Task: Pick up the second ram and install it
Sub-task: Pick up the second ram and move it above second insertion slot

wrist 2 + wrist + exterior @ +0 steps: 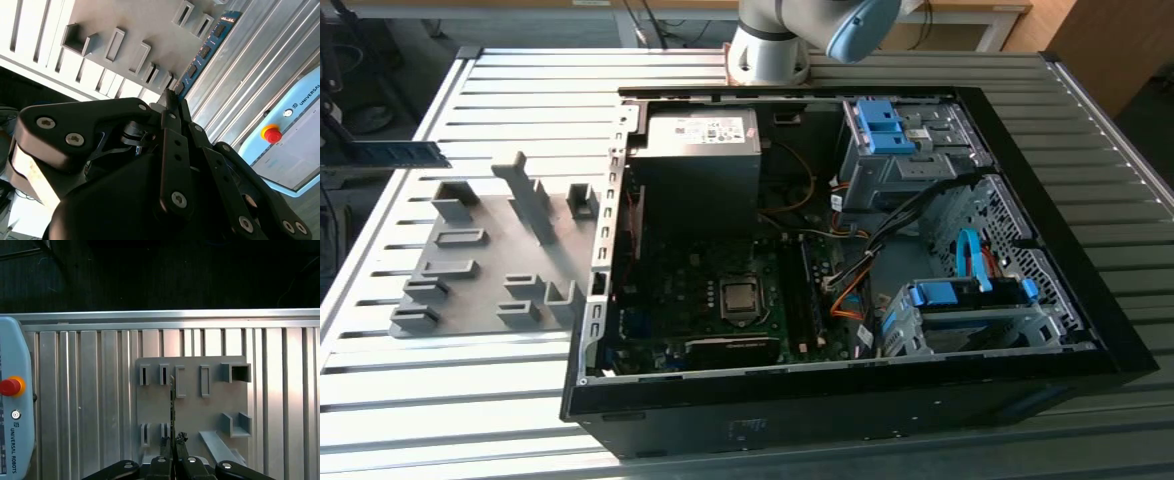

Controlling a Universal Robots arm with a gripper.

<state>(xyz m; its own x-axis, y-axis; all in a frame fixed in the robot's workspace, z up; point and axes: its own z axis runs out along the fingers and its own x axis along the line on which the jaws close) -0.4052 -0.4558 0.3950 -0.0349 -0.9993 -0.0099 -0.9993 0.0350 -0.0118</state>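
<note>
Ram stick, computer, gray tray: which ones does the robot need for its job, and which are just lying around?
Needed: the second ram, held by the gripper; the open computer case.
Lying about: the gray holder tray; the teach pendant.

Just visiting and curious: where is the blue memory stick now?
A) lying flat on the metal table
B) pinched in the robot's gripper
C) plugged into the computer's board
B: in both wrist views the gripper is shut on the second ram, with the gray holder plate behind it.
</note>
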